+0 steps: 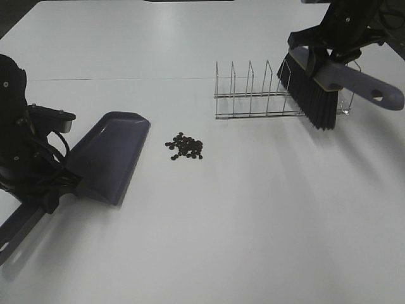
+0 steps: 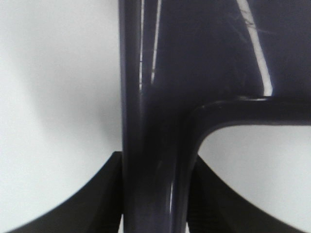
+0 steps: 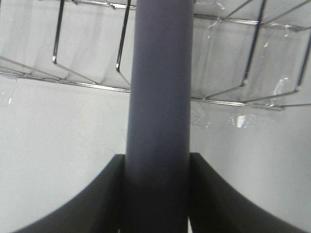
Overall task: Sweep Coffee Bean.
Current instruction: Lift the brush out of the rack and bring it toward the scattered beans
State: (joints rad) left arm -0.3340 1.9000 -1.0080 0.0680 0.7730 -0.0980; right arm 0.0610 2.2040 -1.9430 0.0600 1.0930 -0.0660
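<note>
A small heap of dark coffee beans (image 1: 185, 147) lies on the white table, left of centre. The purple-grey dustpan (image 1: 109, 156) lies left of the beans, its open lip facing them. My left gripper (image 1: 52, 190) is shut on the dustpan's handle (image 2: 153, 145). My right gripper (image 1: 328, 52) at the far right is shut on the purple-grey handle (image 3: 159, 111) of the brush (image 1: 310, 95). The brush hangs tilted with its black bristles down, over the right end of the wire rack (image 1: 256, 95).
The wire rack (image 3: 87, 58) with several upright dividers stands behind and to the right of the beans. A faint seam line (image 1: 126, 79) crosses the table at the back. The dustpan handle's end (image 1: 16, 231) reaches toward the front left edge.
</note>
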